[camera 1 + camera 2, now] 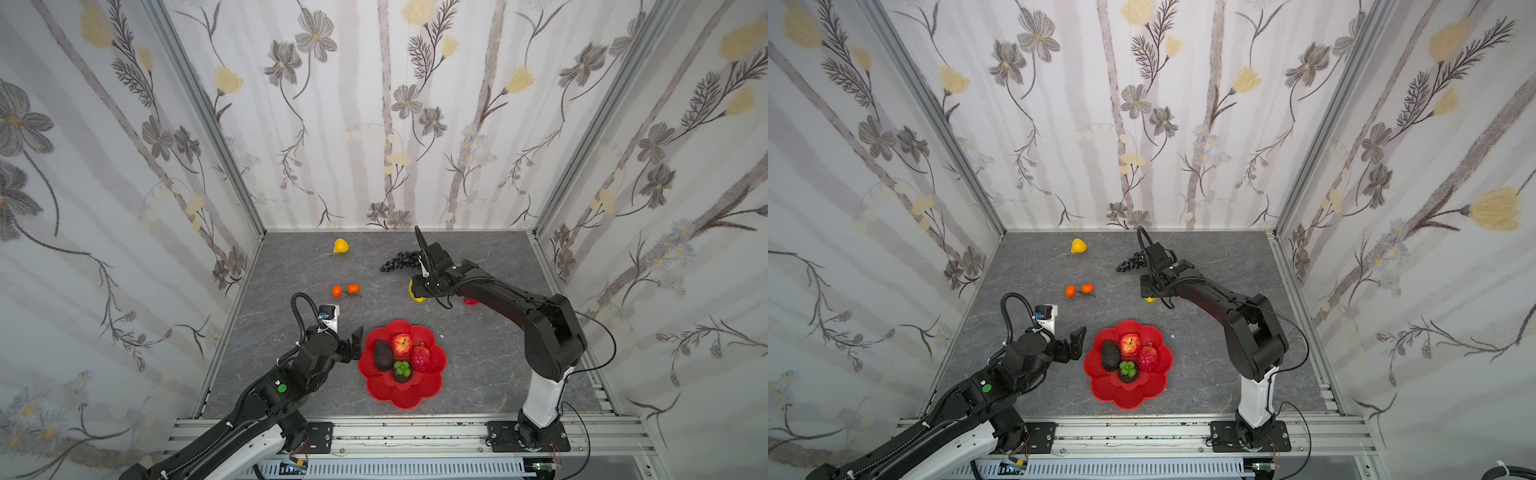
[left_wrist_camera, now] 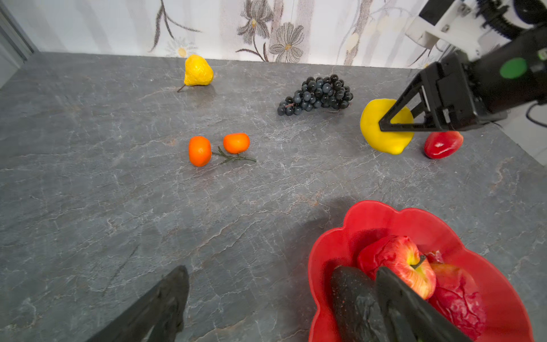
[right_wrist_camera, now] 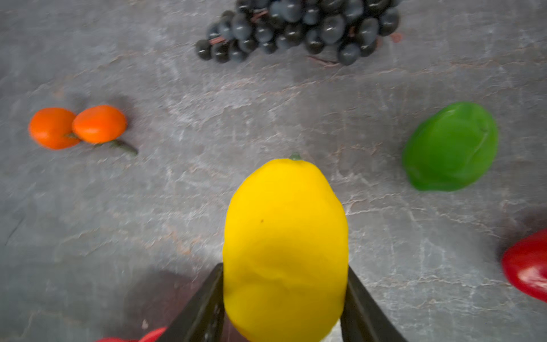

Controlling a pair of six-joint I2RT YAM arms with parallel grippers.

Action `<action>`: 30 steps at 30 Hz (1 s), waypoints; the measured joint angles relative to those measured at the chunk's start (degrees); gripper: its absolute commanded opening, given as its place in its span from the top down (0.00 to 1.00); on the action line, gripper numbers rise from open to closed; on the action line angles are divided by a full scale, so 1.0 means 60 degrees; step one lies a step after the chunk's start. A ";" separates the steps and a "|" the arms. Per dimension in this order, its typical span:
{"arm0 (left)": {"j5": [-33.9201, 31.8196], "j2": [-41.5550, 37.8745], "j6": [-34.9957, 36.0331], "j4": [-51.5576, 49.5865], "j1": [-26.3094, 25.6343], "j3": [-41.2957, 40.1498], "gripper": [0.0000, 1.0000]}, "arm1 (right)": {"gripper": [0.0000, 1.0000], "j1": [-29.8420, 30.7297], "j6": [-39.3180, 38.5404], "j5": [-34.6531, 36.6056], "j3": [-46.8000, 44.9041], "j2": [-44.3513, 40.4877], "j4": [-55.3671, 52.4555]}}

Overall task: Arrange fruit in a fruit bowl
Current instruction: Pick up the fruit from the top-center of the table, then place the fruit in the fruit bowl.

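The right gripper has its two fingers laid against opposite flanks of the yellow lemon, closed on it, with most of the lemon sticking out past the fingertips; whether it sits on the grey table or is lifted clear, I cannot tell. Ahead of those fingertips lies the bunch of dark grapes. Off to one side of the fingers are the two small oranges on a green sprig, and off to the other side a green fruit and, nearer the fingers, a glossy red fruit. The left gripper is spread wide and empty: one finger hangs above the rim of the red fruit bowl, just in front of the black avocado, and the other finger is over bare table beside the bowl. Also in the bowl are a red apple, a dark red wrinkled fruit and a dark fruit with a green top. The yellow pear lies far beyond the left fingers.
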 measured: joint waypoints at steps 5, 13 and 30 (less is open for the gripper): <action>0.1246 0.1825 -0.1206 0.0397 0.0346 0.0820 0.02 | 0.50 0.0583 -0.0237 -0.0131 -0.1687 -0.1286 0.1348; 0.2812 0.3432 -0.2634 0.1428 0.0499 0.1621 0.02 | 0.50 0.1603 -0.0408 -0.0160 -0.3424 -0.2521 0.3308; 0.3665 0.3938 -0.3989 0.2401 0.0761 0.1796 0.11 | 0.53 0.2871 -0.0656 -0.0022 -0.5574 -0.3428 0.6648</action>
